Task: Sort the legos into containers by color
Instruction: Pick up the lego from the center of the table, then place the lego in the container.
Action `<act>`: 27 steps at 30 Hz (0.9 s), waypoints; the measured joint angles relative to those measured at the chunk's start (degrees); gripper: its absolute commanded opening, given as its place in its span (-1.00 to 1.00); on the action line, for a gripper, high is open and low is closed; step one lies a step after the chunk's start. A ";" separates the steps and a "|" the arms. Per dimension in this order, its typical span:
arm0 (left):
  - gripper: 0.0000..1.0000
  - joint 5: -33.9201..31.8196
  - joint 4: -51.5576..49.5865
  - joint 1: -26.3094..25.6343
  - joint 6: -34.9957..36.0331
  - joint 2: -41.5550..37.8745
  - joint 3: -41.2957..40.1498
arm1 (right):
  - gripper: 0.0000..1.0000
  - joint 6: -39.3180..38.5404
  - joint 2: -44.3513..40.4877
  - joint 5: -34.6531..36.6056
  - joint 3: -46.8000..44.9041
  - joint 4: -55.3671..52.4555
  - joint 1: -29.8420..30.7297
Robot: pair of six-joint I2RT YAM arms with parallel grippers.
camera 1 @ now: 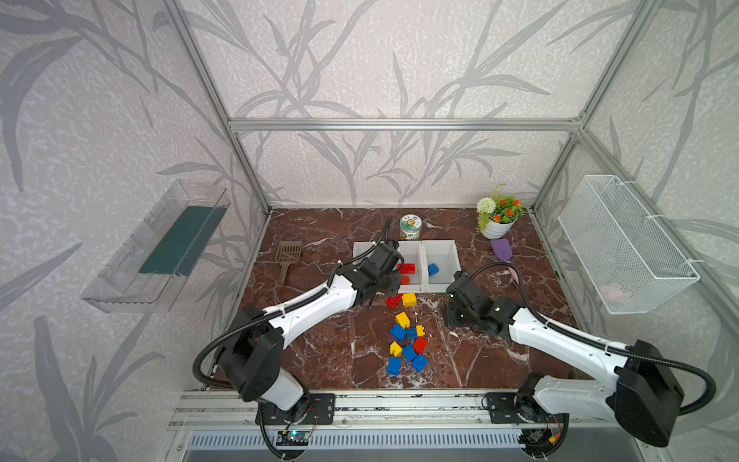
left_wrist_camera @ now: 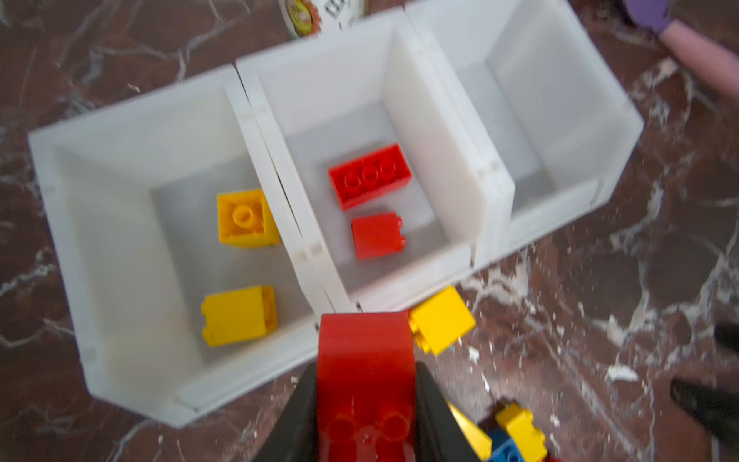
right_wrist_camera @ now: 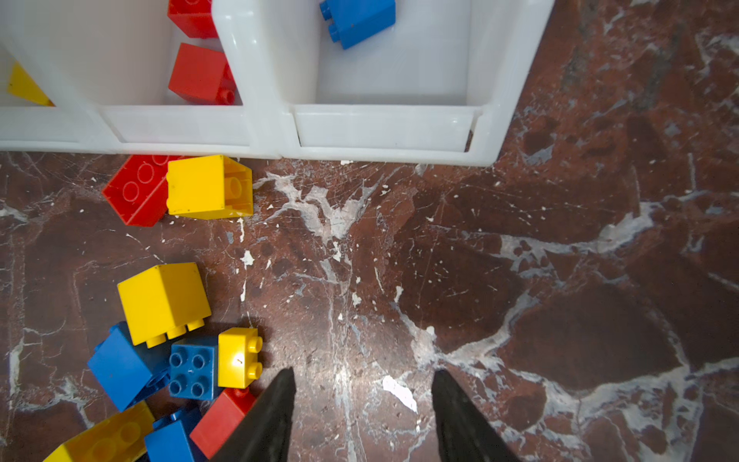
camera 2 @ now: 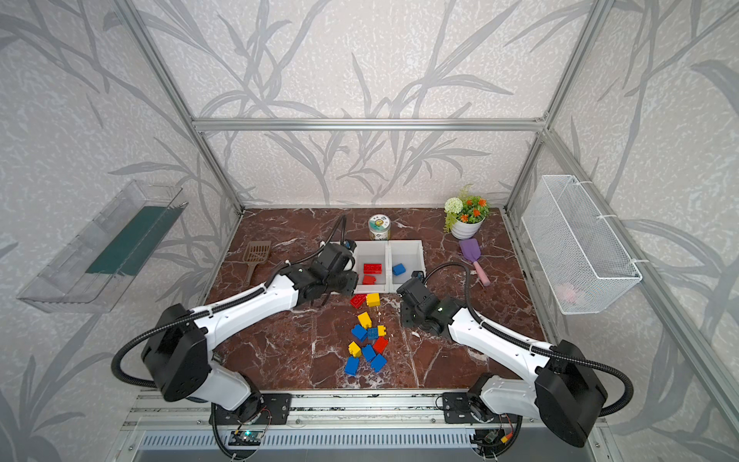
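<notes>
Three joined white containers (camera 1: 440, 285) stand at the back middle. In the left wrist view the left one (left_wrist_camera: 100, 224) holds two yellow legos (left_wrist_camera: 244, 218), and the middle one holds a long red lego (left_wrist_camera: 370, 176) and a square one (left_wrist_camera: 378, 236). The right one holds a blue lego (right_wrist_camera: 358, 20). My left gripper (left_wrist_camera: 366, 366) is shut on a red lego, held up at the bins' front edge. Another red lego lies on the table just in front of the bins, beside a yellow lego (left_wrist_camera: 442, 320). A loose heap of several legos (camera 1: 408, 344) lies nearer the front. My right gripper (right_wrist_camera: 364, 374) hangs open over bare table, right of the heap.
A jar (camera 1: 411, 227) stands behind the bins. A flower pot (camera 1: 498, 216) and a purple scoop (camera 1: 502, 249) are at the back right, a brown scoop (camera 1: 287, 256) at the left. A wire basket (camera 1: 628, 244) and a clear tray (camera 1: 160, 248) hang on the side walls.
</notes>
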 measured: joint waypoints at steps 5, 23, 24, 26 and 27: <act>-0.39 1.03 0.31 1.60 1.53 10.47 9.81 | 0.10 0.24 -4.48 0.39 -1.53 -1.18 0.00; 0.12 6.45 -1.11 2.03 0.98 16.72 13.99 | 0.15 3.04 -11.10 2.60 -6.03 -2.91 0.00; 0.12 6.32 -1.03 2.10 0.85 16.17 13.27 | 0.15 3.04 -10.82 2.58 -6.03 -2.91 0.00; 0.12 5.81 -0.94 2.38 0.50 14.56 11.37 | 0.15 3.04 -10.34 2.56 -6.03 -2.86 0.00; 0.12 5.29 -0.90 2.51 0.15 13.29 10.03 | 0.15 3.04 -10.03 2.54 -6.03 -2.82 0.00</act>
